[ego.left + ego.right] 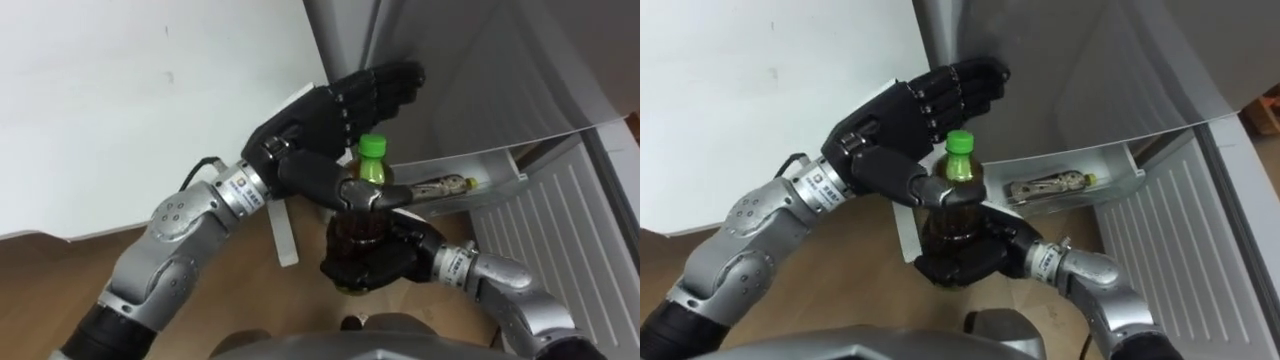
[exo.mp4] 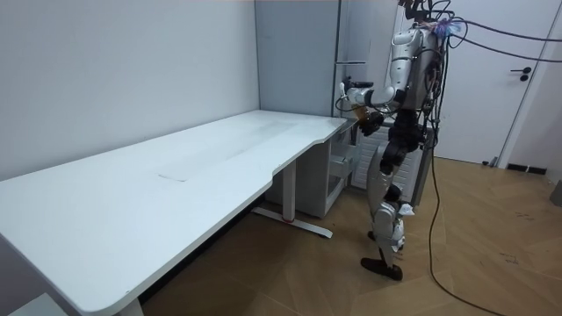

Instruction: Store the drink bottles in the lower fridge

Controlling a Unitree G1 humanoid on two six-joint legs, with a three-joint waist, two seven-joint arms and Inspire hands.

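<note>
green-capped and dark with drink, the bottle [image 1: 370, 168] hangs in front of the grey fridge [image 1: 480, 70], off every surface and not inside the fridge. the right hand [image 1: 365, 262] is wrapped tight round the bottle's lower body, taking it from below. the left hand [image 1: 320, 110] sits closer to the fridge door. its fingers are near straight and reach past the cap, and its thumb is laid against the bottle's neck. we read that hand as letting go of the bottle.

in the room view the robot stands upright before the fridge, at the end of the desk [image 2: 176, 175] that meets the fridge. low against the fridge a white tray [image 1: 497, 172] juts out, with a long thing [image 1: 440, 186] lying in it that has a yellow-green end. we cannot tell whether that is a drink already stowed.

we judge the task part way done: one drink is in hand at the fridge, and setting it into the lower part is not yet done.
</note>
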